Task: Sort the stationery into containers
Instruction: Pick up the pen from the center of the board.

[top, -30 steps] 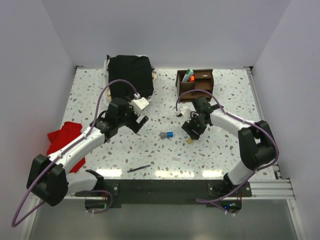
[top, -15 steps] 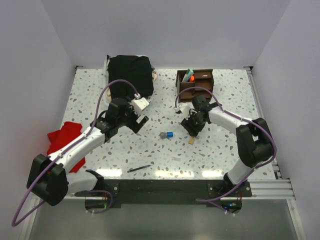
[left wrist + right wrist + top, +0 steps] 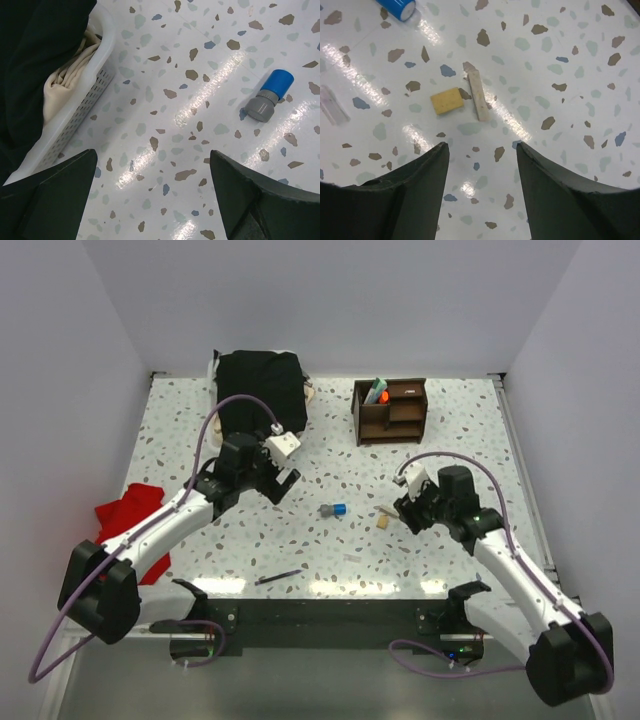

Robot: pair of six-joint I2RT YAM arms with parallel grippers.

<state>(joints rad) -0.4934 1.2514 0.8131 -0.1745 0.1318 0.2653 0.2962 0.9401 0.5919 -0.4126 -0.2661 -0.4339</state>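
Top external view, left to right: the left gripper (image 3: 283,483) hangs left of the blue-grey cylindrical sharpener (image 3: 334,510) with its jaws wide apart and nothing between them. Its wrist camera shows the sharpener off to one side, not between the fingers.

Just right of the sharpener lies the small tan block eraser (image 3: 382,522), flat on the table. A pale flat stick (image 3: 388,510) sits close beside it (what that stick is, I cannot tell). Right of the sharpener again, just past the eraser, is the right gripper (image 3: 405,508), jaws part open and empty. The dark brown wooden desk organiser (image 3: 390,410) stands beyond the sharpener, to its right.

The step in hand looks like picking up the eraser. In the right wrist view it lies ahead of the fingertips, so the gripper should move forward, centre on the eraser alone, and come down low before closing. A flat block is easy to skid, and the stick could get caught in the grip.

Against a second ago, the left arm has barely shifted. The right arm has swung out to the right. Its gripper, which hovered over the eraser, now sits beside it, and the stick is uncovered.
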